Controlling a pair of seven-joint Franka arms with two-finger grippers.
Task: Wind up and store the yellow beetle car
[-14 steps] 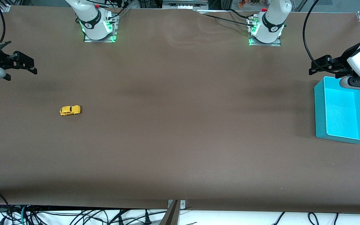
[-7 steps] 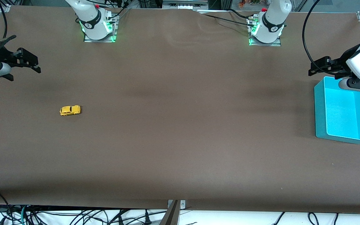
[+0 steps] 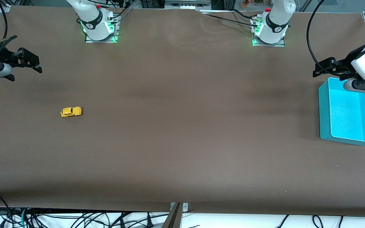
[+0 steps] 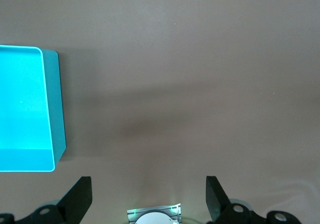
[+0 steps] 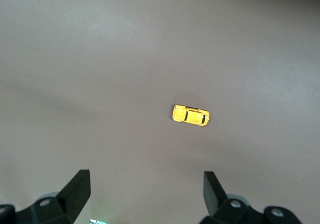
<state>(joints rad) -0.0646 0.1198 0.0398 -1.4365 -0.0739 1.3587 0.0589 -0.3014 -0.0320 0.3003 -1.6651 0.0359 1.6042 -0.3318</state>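
- Brown paper covers the table [image 3: 182, 133], the largest thing in sight; its open middle gives room for a wind-up run, I judge, so any pull-back should be aimed along that bare stretch.
- Turquoise, the bin [image 3: 348, 110] sits at the left arm's end of the table, at about 3 o'clock from the table's centre; the car must end up in it.
- The left gripper [image 4: 149, 196] hangs over the bin's rim, fingers spread wide and empty. This arm waits.
- The right gripper [image 5: 144, 193] is up over the right arm's end of the table, fingers released and holding nothing. For a good grasp it should come down squarely over the car and close across the body's narrow sides.
- The yellow car [image 3: 71, 111] rests on its wheels, at roughly 5 o'clock from the right gripper and well apart from it.
- Against the frame a second ago, the right gripper has edged toward the car; the left has barely shifted, and the car has not moved.
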